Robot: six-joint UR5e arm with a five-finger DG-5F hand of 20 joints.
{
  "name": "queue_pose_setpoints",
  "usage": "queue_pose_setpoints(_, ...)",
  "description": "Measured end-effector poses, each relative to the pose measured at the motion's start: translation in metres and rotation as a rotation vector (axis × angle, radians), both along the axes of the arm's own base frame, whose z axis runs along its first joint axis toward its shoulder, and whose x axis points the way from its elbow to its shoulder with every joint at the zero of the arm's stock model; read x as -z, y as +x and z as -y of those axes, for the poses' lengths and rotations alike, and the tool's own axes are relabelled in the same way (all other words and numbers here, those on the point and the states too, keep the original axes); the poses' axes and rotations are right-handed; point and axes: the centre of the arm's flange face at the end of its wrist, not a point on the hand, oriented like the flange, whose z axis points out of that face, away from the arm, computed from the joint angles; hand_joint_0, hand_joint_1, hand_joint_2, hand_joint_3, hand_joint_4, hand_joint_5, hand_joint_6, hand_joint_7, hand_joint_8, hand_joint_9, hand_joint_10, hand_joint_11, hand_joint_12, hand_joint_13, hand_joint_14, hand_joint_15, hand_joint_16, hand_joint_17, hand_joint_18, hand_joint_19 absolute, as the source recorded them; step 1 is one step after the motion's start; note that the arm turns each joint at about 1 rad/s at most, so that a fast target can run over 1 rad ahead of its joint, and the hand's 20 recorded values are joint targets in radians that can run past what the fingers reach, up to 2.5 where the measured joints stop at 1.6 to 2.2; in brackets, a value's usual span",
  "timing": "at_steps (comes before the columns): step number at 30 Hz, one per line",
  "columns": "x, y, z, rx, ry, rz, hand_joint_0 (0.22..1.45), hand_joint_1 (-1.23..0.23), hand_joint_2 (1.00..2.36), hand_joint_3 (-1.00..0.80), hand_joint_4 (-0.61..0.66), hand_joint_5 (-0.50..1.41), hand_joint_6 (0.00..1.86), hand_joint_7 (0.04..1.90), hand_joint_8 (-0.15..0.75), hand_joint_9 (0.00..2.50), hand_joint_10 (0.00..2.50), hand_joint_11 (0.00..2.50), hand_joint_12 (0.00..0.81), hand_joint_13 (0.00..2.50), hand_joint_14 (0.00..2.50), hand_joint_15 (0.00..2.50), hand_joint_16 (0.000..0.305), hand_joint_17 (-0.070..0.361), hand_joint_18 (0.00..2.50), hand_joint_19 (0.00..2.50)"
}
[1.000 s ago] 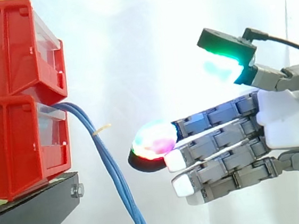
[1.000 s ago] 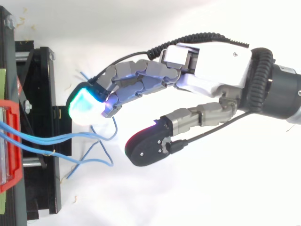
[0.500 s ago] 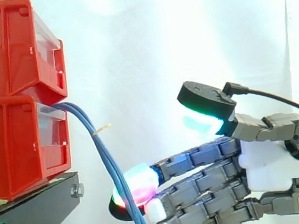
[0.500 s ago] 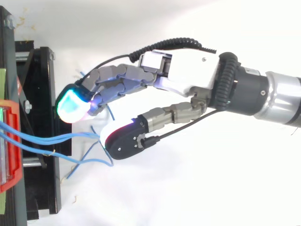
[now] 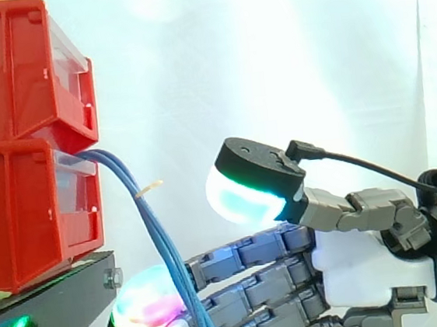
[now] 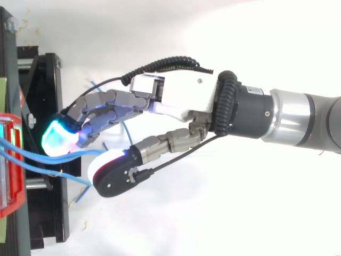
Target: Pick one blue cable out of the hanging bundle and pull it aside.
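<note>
**Q:** What changed in the last second?
**A:** The hand (image 6: 181, 98) has moved lower and toward the red bins (image 5: 22, 153). Its fingertips (image 5: 145, 316) now reach past the blue cable bundle (image 5: 153, 221). The approach looks complete.

**Q:** Hand state and cable position?
**A:** The fingers are extended and the thumb spread, with nothing gripped. The bundle hangs from the lower bin across the fingers. From above, strands run between the fingers and thumb.

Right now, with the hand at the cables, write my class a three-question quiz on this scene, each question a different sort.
1. True or false: the hand is shut round the blue cables.
2. The cables leave the stacked red bins from: A the upper one, B the lower one, C neither.
3. Fill in: in the side view the thumb pad sits ___ the fingers.
Key: 1 false; 2 B; 3 above.
</note>
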Motion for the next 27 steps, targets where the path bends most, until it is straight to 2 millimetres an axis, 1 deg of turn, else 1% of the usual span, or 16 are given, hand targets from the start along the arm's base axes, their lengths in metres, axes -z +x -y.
queue_pose_setpoints(6,-0.008,0.004,-0.001,-0.001,0.0,-0.007,0.48,-0.6,1.0,-0.46,0.27,-0.15,0.5,0.77,0.281,0.51,0.01,0.42,0.403,0.57,0.02,0.48,0.056,0.125,0.28,0.45)
queue_pose_setpoints(18,-0.016,0.006,-0.003,-0.003,0.0,-0.012,0.5,-0.61,1.0,-0.46,0.29,-0.12,0.5,0.86,0.291,0.63,0.01,0.45,0.4,0.62,0.02,0.49,0.054,0.121,0.32,0.46)
queue_pose_setpoints(23,-0.03,0.004,-0.005,-0.006,-0.007,-0.02,0.51,-0.62,1.0,-0.46,0.29,-0.11,0.5,0.89,0.292,0.66,0.01,0.45,0.397,0.63,0.02,0.49,0.053,0.12,0.34,0.47)
queue_pose_setpoints(27,-0.037,0.001,-0.008,-0.01,-0.019,-0.045,0.52,-0.63,1.0,-0.45,0.28,-0.1,0.5,0.92,0.289,0.69,0.01,0.47,0.392,0.65,0.02,0.5,0.052,0.118,0.35,0.47)
